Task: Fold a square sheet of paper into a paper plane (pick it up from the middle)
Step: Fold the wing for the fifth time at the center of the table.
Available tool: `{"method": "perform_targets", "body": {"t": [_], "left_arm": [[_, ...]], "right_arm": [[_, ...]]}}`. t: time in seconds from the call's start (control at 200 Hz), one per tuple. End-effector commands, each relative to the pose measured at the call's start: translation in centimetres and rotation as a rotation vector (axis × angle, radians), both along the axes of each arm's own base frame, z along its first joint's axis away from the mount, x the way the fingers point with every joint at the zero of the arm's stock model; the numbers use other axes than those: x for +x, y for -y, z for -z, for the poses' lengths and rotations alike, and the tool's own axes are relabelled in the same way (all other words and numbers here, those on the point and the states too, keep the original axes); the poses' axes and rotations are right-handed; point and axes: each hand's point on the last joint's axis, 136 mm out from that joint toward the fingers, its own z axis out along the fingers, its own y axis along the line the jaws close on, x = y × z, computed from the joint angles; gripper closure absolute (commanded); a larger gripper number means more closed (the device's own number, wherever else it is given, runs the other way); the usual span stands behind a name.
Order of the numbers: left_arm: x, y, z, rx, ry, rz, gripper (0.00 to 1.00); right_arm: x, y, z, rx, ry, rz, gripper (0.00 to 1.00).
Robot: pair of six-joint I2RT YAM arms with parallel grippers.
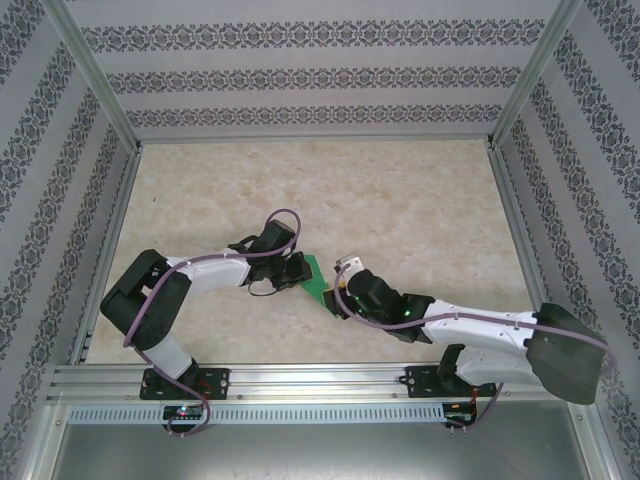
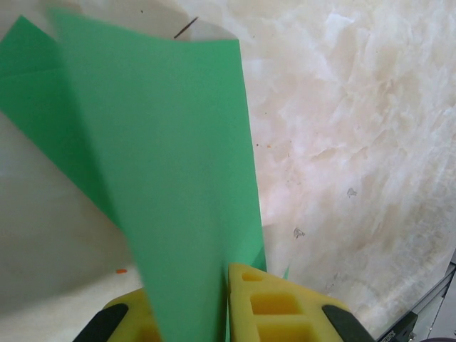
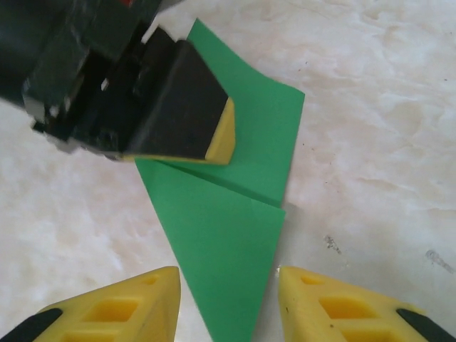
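1. At the lower middle of the top view, the green paper [image 1: 318, 280] sits over the marbled desk [image 1: 400, 190], folded to a point.
2. In the left wrist view, the left gripper [image 2: 196, 299] is clamped on the green paper, which rises between its yellow fingers [image 2: 278, 306] and hides much of the desk.
3. In the right wrist view, the right gripper [image 3: 228, 285] holds its fingers apart. The paper's point lies between them without touching either.
4. Patterned walls [image 1: 300, 75] enclose the desk, a metal rail [image 1: 320, 378] crosses the bottom, and purple cables [image 1: 200, 262] loop over the arms.
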Motion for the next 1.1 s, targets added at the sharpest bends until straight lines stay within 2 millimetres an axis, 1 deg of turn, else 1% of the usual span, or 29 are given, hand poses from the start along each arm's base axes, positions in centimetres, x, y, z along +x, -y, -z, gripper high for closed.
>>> {"method": "perform_targets", "body": {"t": [0.0,0.065,0.13,0.27,0.38,0.485,0.624,0.784,0.879,1.099], "left_arm": [[0.2,-0.1,0.1,0.004,-0.011,0.025,0.89],[0.1,-0.2,0.1,0.008,-0.014,0.026,0.9],[0.2,-0.3,0.2,0.008,-0.016,0.024,0.9],[0.4,-0.3,0.0,0.005,-0.016,0.026,0.9],[0.4,-0.4,-0.1,0.003,-0.014,0.027,0.9],[0.5,-0.4,-0.1,0.002,-0.016,0.026,0.9],[0.5,-0.3,0.0,0.001,-0.02,0.028,0.9],[0.6,-0.1,0.0,-0.004,-0.023,0.029,0.9],[0.5,-0.1,0.1,-0.003,-0.026,0.031,0.89],[0.5,-0.2,0.0,-0.002,-0.029,0.031,0.89]], "right_arm": [[0.6,-1.6,-0.4,-0.161,0.185,-0.091,0.6],[0.4,-2.6,-0.2,-0.229,0.25,-0.124,0.6],[-0.2,-3.7,0.1,-0.256,0.307,-0.17,0.61],[-0.8,-4.8,1.4,-0.344,0.377,-0.211,0.6],[-0.8,-4.9,2.4,-0.395,0.397,-0.208,0.6],[-0.2,-4.5,2.8,-0.428,0.421,-0.168,0.61],[0.1,-4.7,3.3,-0.458,0.439,-0.174,0.66],[0.1,-5.4,4.0,-0.467,0.429,-0.19,0.71],[0.3,-5.7,4.0,-0.468,0.43,-0.189,0.74],[0.6,-4.9,4.7,-0.499,0.428,-0.147,0.78]]}}
